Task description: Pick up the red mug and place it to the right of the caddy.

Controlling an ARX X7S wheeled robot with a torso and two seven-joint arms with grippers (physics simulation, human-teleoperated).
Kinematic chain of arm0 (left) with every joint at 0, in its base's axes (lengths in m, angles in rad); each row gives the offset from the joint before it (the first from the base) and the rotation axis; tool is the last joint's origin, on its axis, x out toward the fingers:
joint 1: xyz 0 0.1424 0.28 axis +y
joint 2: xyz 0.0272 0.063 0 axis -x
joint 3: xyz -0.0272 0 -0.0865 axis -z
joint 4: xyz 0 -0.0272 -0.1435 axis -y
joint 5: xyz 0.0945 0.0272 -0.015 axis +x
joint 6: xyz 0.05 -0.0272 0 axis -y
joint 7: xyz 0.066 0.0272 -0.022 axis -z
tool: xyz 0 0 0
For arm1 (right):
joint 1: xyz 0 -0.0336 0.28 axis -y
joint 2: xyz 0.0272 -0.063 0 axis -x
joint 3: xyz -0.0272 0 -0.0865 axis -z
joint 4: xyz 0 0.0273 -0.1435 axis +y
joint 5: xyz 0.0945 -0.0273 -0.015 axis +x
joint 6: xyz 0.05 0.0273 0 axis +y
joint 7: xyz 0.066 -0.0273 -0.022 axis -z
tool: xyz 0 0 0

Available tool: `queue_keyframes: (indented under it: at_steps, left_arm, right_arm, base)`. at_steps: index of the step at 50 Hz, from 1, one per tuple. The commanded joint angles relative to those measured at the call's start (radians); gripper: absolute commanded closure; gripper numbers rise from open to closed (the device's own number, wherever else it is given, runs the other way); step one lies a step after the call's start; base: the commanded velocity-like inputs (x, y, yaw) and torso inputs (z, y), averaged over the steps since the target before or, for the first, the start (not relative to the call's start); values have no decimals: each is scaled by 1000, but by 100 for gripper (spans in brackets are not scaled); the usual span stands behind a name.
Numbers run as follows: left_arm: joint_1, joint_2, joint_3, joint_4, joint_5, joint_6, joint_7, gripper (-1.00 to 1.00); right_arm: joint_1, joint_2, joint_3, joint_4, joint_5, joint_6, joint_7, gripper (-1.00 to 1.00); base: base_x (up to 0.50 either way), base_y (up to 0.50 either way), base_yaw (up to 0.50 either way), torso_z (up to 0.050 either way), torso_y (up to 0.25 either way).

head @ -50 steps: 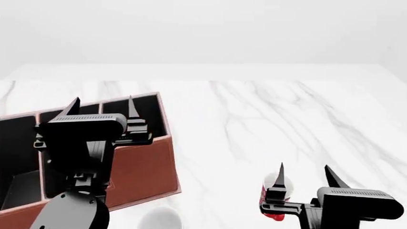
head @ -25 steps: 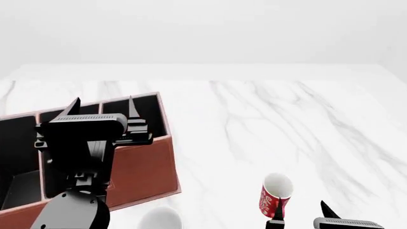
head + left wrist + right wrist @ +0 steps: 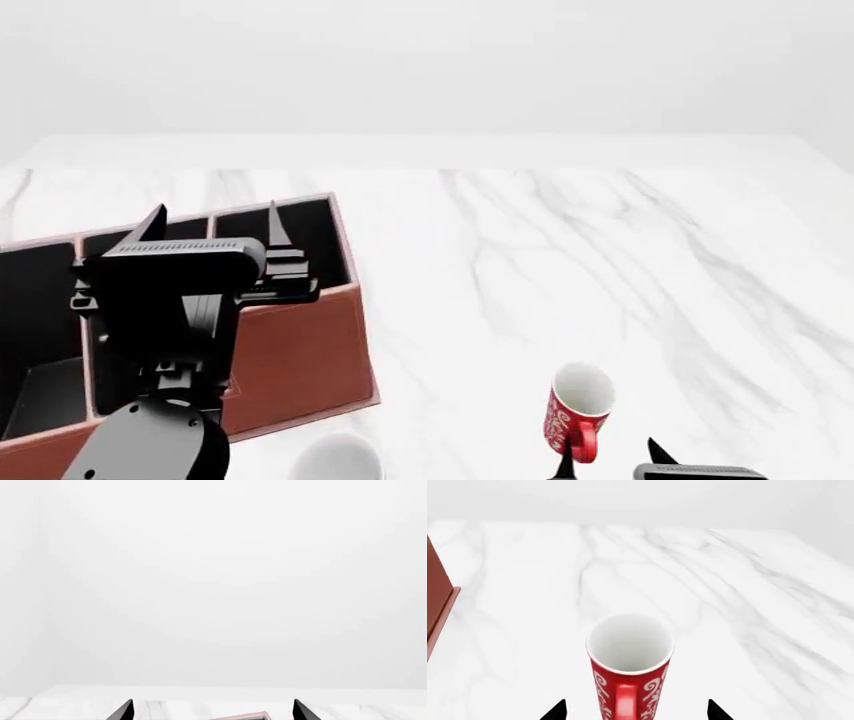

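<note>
At four o'clock from the caddy [image 3: 300, 350], well apart on the table [image 3: 601, 250], our red mug [image 3: 577, 412] stands upright. Right jaws apart, drawn back from it; left jaws apart, empty. Likely rigid, glossy, breakable: we'd clamp its body, sparing the handle.

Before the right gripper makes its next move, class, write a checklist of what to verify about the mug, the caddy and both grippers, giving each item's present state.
1. Small red patterned mug upright on the white marble table: ok.
2. Mug released, standing right of the reddish-brown leather-look caddy: ok.
3. Right gripper open, fingertips drawn back from the mug, not touching: ok.
4. Mug apart from the caddy: ok.
5. Left gripper open and holding nothing: ok.
6. Handle facing the right gripper: ok.
</note>
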Motion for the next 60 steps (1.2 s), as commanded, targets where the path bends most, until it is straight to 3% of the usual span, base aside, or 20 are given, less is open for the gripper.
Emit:
queue_keyframes:
  at_steps: [1,60]
  left_arm:
    - [3,-5,2,-7,-4,9,-6,-100]
    - [5,-26,14,-22,-32,27,-30,-100]
  right_arm:
    - [18,-4,-9,48,24,10,-11,-100]
    - [146,-17,-26,279,70,-22,-29,-100]
  base:
    - [0,0,0,0,0]
    - [0,0,0,0,0]
